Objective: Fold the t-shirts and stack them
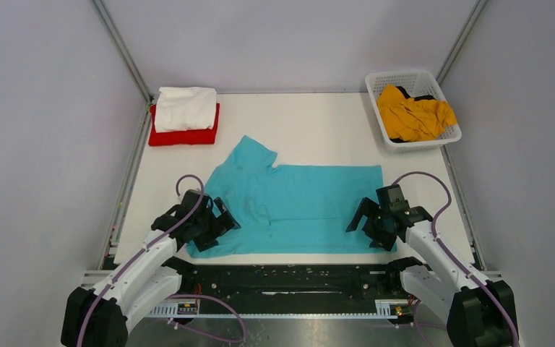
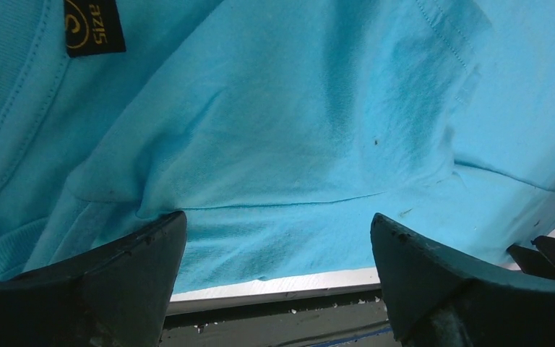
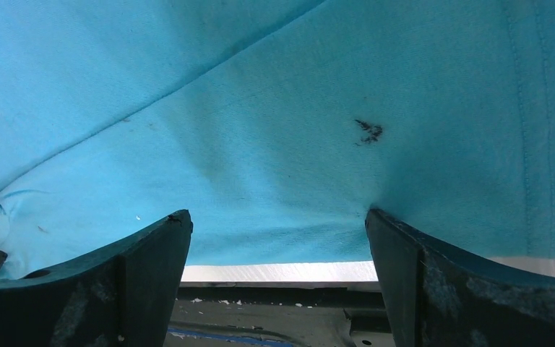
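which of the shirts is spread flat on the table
The turquoise t-shirt. The white t-shirt sits folded atop the red t-shirt; the mustard t-shirt lies crumpled in the basket.

A plain turquoise t-shirt (image 1: 296, 206), free of any print, shows against a white table (image 1: 318, 123); it bears a small black neck label (image 2: 92, 27) lettered in yellow and one little dark smudge (image 3: 368, 131) on the cloth. The other shirts are a plain white t-shirt (image 1: 185, 107), a bright red t-shirt (image 1: 184, 136) and a mustard yellow t-shirt (image 1: 413, 114), the last in a white basket (image 1: 405, 78) whose walls form a lattice pattern of holes. The left gripper (image 2: 278, 224) and right gripper (image 3: 278, 217) are black, their arms (image 1: 144, 260) white with purple cables (image 1: 189, 176), and the surrounding walls (image 1: 43, 108) are pale grey.
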